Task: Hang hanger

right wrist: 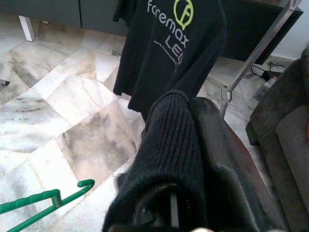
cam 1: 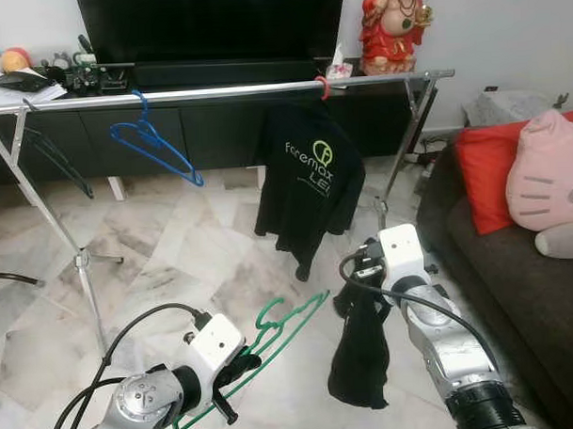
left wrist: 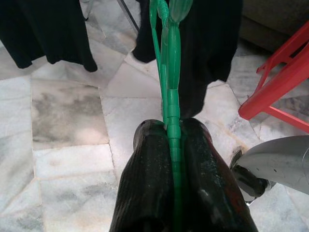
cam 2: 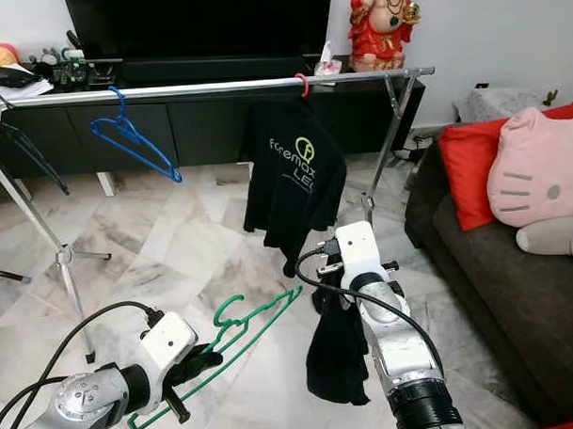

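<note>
Left gripper (left wrist: 171, 140) fingers clamped on green hanger (cam 1: 281, 328); light, stiff, thin plastic, best held mid-bar; right gripper (cam 1: 360, 292) pinches black cloth (cam 1: 359, 358); rail (cam 1: 216, 92) ahead.

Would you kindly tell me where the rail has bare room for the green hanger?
The rail is bare between the blue hanger and the black T-shirt, and again right of the shirt. Its left end, by the dark hanger, is crowded.
</note>
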Tool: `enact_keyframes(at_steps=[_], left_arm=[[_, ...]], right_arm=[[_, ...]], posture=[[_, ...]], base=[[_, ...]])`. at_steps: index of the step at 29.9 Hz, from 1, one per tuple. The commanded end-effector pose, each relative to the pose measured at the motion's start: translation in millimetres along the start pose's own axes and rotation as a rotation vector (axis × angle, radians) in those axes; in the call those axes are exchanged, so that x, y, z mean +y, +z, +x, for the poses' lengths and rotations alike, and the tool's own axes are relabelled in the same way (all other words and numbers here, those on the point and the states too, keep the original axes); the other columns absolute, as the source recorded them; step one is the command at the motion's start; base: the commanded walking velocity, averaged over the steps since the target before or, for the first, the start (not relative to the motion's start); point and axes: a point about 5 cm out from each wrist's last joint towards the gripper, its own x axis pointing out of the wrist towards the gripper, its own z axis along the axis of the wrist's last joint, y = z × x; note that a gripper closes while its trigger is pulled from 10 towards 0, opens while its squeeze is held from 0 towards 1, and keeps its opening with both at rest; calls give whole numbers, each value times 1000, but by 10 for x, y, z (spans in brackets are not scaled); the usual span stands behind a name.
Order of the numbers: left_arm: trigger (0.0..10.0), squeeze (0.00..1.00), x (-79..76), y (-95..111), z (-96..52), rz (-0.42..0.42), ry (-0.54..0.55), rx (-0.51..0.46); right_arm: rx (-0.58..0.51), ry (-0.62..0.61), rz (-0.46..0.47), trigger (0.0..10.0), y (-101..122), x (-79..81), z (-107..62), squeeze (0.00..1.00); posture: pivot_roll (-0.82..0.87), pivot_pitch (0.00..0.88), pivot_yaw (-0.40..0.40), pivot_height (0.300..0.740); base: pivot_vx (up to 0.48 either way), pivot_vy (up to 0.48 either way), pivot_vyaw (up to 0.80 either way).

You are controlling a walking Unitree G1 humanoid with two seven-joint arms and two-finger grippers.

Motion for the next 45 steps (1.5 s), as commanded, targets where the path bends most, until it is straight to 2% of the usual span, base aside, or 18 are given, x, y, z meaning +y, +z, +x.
enact_keyframes(at_steps=[1, 13, 14, 15, 16, 17, 18, 23, 26, 27, 30, 31, 32, 35, 37, 40, 42, 45], left_arm=[[10000, 0, -26, 48, 2, 0, -17, -14], [10000, 0, -26, 48, 2, 0, -17, -14], [10000, 0, -16, 54, -7, 15, -44, 2], [10000, 0, 45, 135, 99, 108, -75, 19], [10000, 0, 93, 198, 178, 167, -90, 32], [10000, 0, 93, 198, 178, 167, -90, 32], [10000, 0, 167, 275, 290, 245, -46, 37], [10000, 0, 173, 260, 326, 246, -15, 39], [10000, 0, 101, 227, 309, 216, -106, 54], [10000, 0, 101, 227, 309, 216, -106, 54], [10000, 0, 40, 185, 254, 229, -219, 88], [10000, 0, -18, 157, 178, 239, -318, 110], [10000, 0, -38, 150, 151, 242, -351, 114], [10000, 0, -52, 160, 120, 233, -390, 110], [10000, 0, -61, 248, 115, 220, -427, 64], [10000, 0, -32, 279, 160, 231, -390, 53], [10000, 0, 22, 340, 289, 241, -277, 20], [10000, 0, 22, 378, 351, 226, -225, -6]], right_arm=[[-22, -18, -9, 10000, 89, -49, 27, 0], [-22, -18, -9, 10000, 89, -49, 27, 0], [-19, -17, -14, 10000, 90, -42, 42, 0], [0, -4, -71, 10000, 111, -12, 147, 0], [16, 3, -112, 10000, 126, 1, 216, 0], [16, 3, -112, 10000, 126, 1, 216, 0], [40, 6, -157, 10000, 118, -4, 272, 0], [49, 0, -157, 10000, 103, -22, 273, 0], [63, -7, -164, 10000, 91, -38, 300, 0], [63, -7, -164, 10000, 91, -38, 300, 0], [87, -19, -191, 10000, 60, -72, 335, 0], [92, -32, -238, 10000, 55, -98, 345, 0], [92, -37, -256, 10000, 56, -107, 349, 0], [92, -39, -253, 10000, 61, -112, 358, 0], [92, -41, -242, 10000, 66, -114, 372, 0], [92, -42, -239, 10000, 66, -114, 374, 0], [87, -40, -231, 10000, 71, -97, 387, 0], [83, -38, -226, 10000, 73, -94, 389, 0]], posture=[[56, 0, -72, 716], [56, 0, -72, 716], [56, 0, -72, 716], [47, 0, -69, 716], [48, 0, -70, 716], [48, 0, -70, 716], [49, 0, -70, 716], [49, 0, -70, 716], [44, 0, -66, 716], [44, 0, -66, 716], [50, 0, -69, 716], [50, 0, -69, 716], [50, 0, -69, 716], [51, 0, -67, 716], [48, 0, -65, 716], [49, 0, -65, 716], [49, 0, -65, 716], [44, 0, -63, 716]], base=[[0, 0, 0], [0, 0, 0], [0, 0, 0], [0, 0, 0], [0, 0, 0], [0, 0, 0], [0, 0, 0], [0, 0, 0], [0, 0, 0], [0, 0, 0], [0, 0, 0], [0, 0, 0], [0, 0, 0], [0, 0, 0], [0, 0, 0], [0, 0, 0], [0, 0, 0], [0, 0, 0]])
